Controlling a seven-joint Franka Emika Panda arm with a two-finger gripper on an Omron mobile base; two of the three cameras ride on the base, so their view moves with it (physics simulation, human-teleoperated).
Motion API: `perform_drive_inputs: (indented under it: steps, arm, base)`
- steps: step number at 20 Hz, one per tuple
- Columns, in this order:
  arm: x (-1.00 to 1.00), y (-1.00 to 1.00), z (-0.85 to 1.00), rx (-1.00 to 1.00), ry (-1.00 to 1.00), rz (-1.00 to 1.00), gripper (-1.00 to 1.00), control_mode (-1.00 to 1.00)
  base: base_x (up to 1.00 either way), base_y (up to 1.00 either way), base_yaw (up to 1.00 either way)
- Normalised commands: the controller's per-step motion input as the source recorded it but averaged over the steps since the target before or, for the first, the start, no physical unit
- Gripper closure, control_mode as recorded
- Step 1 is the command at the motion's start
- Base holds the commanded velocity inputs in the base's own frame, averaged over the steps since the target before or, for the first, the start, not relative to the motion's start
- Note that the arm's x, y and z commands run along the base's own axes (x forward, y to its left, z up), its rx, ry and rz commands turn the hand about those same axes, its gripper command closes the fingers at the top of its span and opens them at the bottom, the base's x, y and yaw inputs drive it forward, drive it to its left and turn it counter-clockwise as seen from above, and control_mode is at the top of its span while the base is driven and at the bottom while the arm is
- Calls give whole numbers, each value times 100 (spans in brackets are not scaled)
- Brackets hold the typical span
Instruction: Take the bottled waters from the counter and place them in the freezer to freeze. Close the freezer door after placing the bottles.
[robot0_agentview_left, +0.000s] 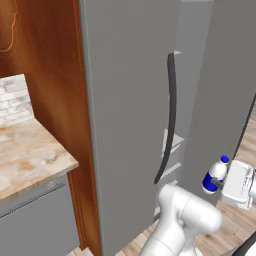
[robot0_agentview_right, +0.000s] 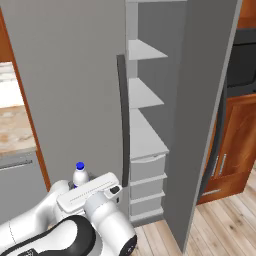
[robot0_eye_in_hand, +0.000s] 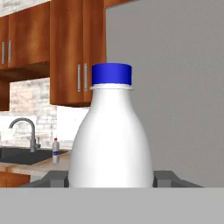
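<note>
My gripper (robot0_eye_in_hand: 111, 180) is shut on a bottled water (robot0_eye_in_hand: 111, 140), white-looking with a blue cap, held upright between the finger pads (robot0_eye_in_hand: 56, 179). In the left base view that bottle (robot0_agentview_left: 214, 176) and the gripper (robot0_agentview_left: 220, 181) hang low, in front of the freezer (robot0_agentview_left: 130, 125) and right of the freezer door's dark bar handle (robot0_agentview_left: 171, 115). The right base view shows the bottle's cap (robot0_agentview_right: 80, 166) above the hand. The freezer door (robot0_agentview_right: 70, 90) looks flush, while the right-hand panel (robot0_agentview_right: 200, 115) stands swung open. A second bottled water (robot0_eye_in_hand: 55, 151), red-capped, stands on the counter (robot0_eye_in_hand: 39, 166) by the sink.
Grey shelves (robot0_agentview_right: 145, 95) and drawers (robot0_agentview_right: 147, 187) show inside the open compartment. A wooden side panel (robot0_agentview_left: 55, 100) separates the unit from the marbled worktop (robot0_agentview_left: 25, 155). A black built-in oven (robot0_agentview_right: 242, 57) and wooden cabinets (robot0_agentview_right: 235, 145) stand to the right, over wood flooring.
</note>
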Motion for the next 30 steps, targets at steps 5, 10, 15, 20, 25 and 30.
perform_drive_inputs:
  steps: [5, 10, 15, 20, 25, 30]
  arm:
    - [0, 0, 0, 0, 0, 0, 100, 100]
    - [0, 0, 0, 0, 0, 0, 100, 100]
    - [0, 0, 0, 0, 0, 0, 100, 100]
    - [0, 0, 0, 0, 0, 0, 100, 100]
    - [0, 0, 0, 0, 0, 0, 100, 100]
    - [0, 0, 0, 0, 0, 0, 100, 100]
  base:
    - [2, -64, 53]
    - [0, -56, 66]
    - [-2, -31, 26]
    - [-2, -41, -3]
    - [0, -50, 0]
    - [21, -1, 0]
